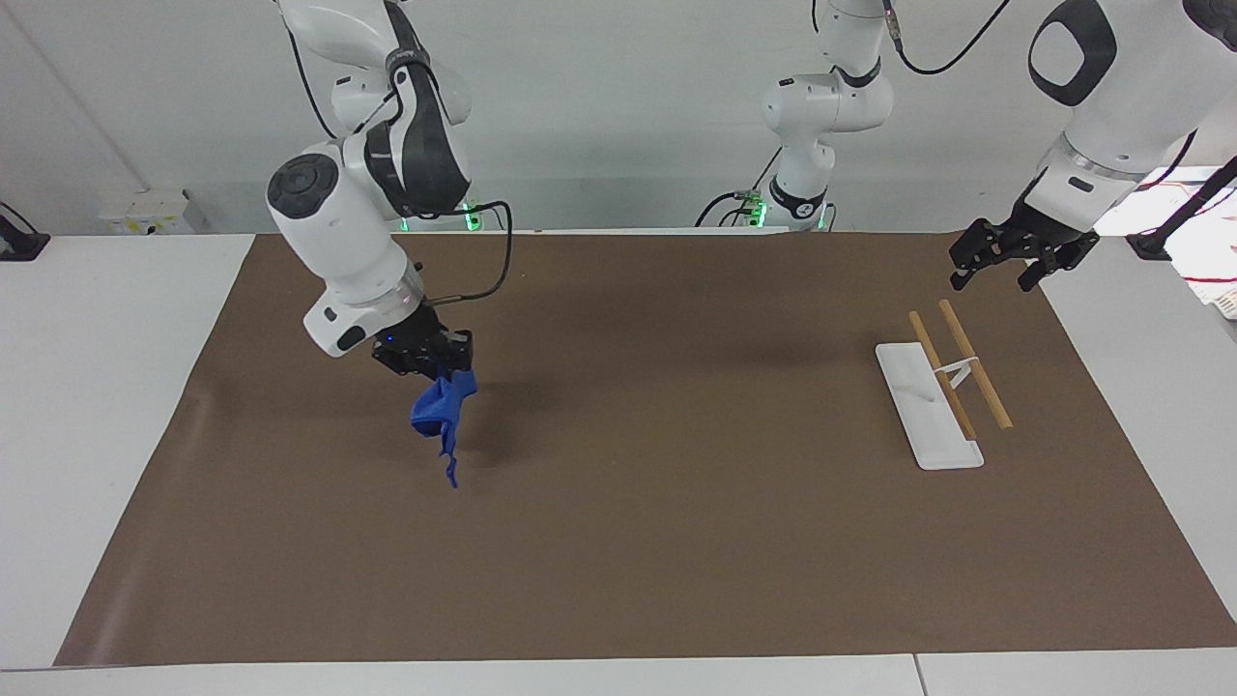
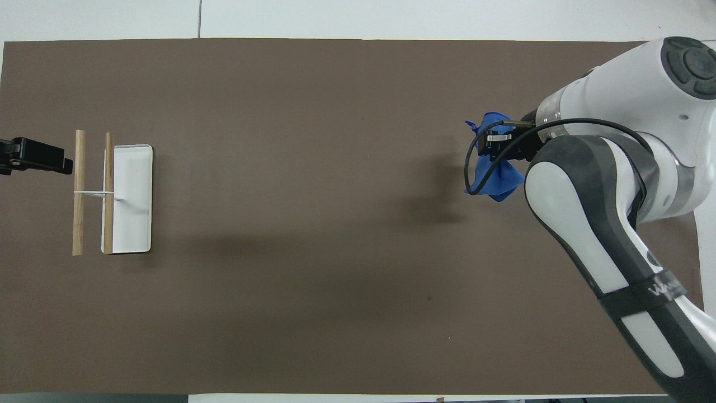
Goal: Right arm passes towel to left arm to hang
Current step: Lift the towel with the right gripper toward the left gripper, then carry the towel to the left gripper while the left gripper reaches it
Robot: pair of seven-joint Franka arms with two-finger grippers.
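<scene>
Two arms face you across a brown mat (image 1: 618,541) that covers most of the white table (image 1: 97,406). Your right gripper (image 1: 425,360) pinches the blue towel (image 1: 440,411), which hangs bunched in the air over the mat toward the right arm's end. Your left gripper (image 1: 1005,261) waits with fingers spread above the mat's corner, near the wooden rack (image 1: 952,372). You see a plain white wall (image 1: 618,116).

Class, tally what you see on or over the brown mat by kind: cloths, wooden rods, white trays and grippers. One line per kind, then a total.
Blue towel, held by the right gripper: 1
Wooden rods on the rack: 2
White tray: 1
Grippers, counting the waiting left gripper: 2
Total: 6
</scene>
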